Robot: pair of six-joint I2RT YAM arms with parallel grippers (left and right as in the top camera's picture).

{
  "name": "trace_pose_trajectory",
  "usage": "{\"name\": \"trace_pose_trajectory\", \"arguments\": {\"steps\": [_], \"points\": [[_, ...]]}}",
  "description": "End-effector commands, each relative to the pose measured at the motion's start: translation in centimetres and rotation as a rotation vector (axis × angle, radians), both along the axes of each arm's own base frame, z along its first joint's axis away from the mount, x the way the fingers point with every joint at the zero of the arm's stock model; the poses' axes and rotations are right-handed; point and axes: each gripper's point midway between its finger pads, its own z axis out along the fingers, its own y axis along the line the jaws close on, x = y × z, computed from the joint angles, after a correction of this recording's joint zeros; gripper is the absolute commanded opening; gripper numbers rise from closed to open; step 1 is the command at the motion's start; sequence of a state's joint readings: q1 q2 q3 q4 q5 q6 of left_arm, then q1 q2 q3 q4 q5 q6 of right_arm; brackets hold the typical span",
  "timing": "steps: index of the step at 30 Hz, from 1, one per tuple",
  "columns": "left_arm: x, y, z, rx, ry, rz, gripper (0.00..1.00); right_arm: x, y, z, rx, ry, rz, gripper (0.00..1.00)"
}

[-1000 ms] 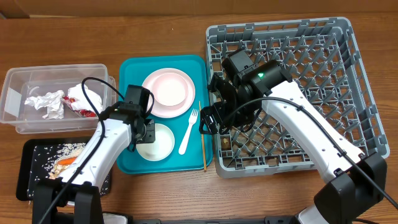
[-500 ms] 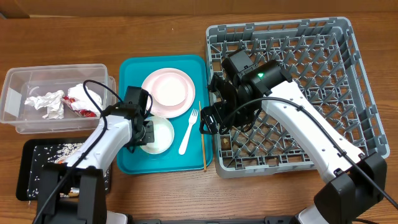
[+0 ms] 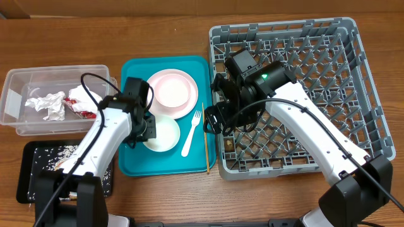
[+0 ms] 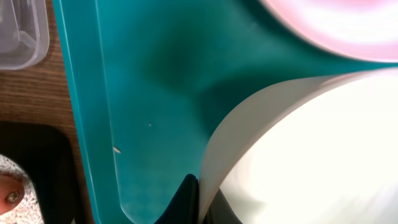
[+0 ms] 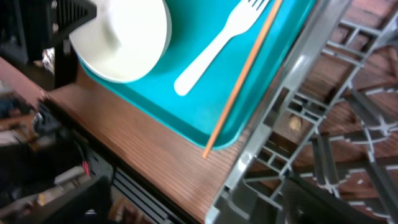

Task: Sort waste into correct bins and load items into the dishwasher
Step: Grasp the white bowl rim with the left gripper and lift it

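**Item: white bowl**. It sits at the near-left of the teal serving tray, just below the pink plate. The left claw is clenched on the bowl's left rim. In the left wrist view the wall of the bowl runs up from between the dark fingertips, one inside and one outside. A pinch on the rim suits an empty, thin-walled bowl that gives no other hold from above. Whether the bowl is clear of the tray floor cannot be told.

**Same tray.**
- The pink bowl is nested on the pink plate.
- The white plastic fork lies just right of the white bowl.
- The wooden chopstick lies along the tray's right edge.
- All are apart from both claws and not yet loaded.

**Destination: dish rack**. The grey rack stands to the right of the tray, their edges nearly meeting. Judged from this layout, the bowl has to cross the fork and chopstick to reach the pegs.

**Right claw**. It hangs over the seam between the rack's left wall and the tray, with its camera looking down on the fork and chopstick. It is wide open, and nothing shows in it. It is likely posted there for the bowl.

**Bins, far left on the worktop**.
- The clear tub holds crumpled foil and a red wrapper.
- The black tray holds scattered rice.
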State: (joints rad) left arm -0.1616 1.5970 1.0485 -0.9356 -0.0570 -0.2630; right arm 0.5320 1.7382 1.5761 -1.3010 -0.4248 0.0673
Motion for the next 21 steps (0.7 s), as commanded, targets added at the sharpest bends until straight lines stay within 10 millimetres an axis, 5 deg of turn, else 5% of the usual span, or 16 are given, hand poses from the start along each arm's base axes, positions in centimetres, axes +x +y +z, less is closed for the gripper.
{"name": "trace_pose_trajectory", "arguments": {"steps": [1, 7, 17, 21], "points": [[1.7, -2.1, 3.5, -0.119, -0.078, -0.046, 0.04, 0.2, 0.4, 0.8, 0.02, -0.027, -0.035, 0.79], [2.2, -4.9, 6.1, -0.279, -0.12, -0.109, 0.04, 1.6, 1.3, 1.0, 0.018, -0.068, -0.118, 0.71], [2.6, -6.7, 7.0, -0.381, -0.144, -0.151, 0.04, 2.9, 3.4, 1.0, -0.037, -0.195, -0.208, 0.7], [2.4, -8.4, 7.6, -0.47, -0.156, -0.238, 0.04, 3.3, 4.0, 1.1, -0.047, -0.244, -0.205, 0.6]]}}
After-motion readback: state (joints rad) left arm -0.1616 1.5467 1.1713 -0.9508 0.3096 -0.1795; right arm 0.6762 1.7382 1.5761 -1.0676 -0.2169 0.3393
